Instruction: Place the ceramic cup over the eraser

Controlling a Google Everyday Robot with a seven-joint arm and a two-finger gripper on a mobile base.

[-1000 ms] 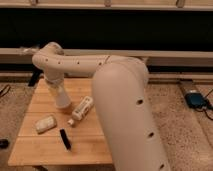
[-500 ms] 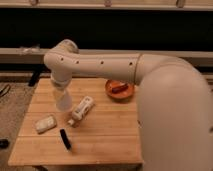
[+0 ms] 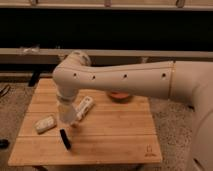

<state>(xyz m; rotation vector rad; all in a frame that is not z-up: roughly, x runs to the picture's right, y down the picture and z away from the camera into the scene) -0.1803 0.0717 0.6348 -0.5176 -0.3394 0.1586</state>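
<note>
The gripper (image 3: 67, 118) hangs from the white arm over the left half of the wooden table (image 3: 120, 135). It is shut on the ceramic cup (image 3: 67, 114), a small whitish tapered shape at its lower end, held well above the tabletop. The eraser (image 3: 65, 139), a narrow black bar, lies on the table just in front of and below the cup, apart from it. The white tube (image 3: 84, 107) lies right beside the gripper, on its right.
A pale rectangular block (image 3: 45, 123) lies at the table's left. An orange bowl (image 3: 119, 96) sits at the back, partly hidden by the arm. The big white forearm (image 3: 125, 80) spans the table from the right. The floor lies around the table's edges.
The gripper with the cup has moved higher and toward the table's front, closer to the eraser. The arm now stretches across from the right. The things on the table have not moved.
</note>
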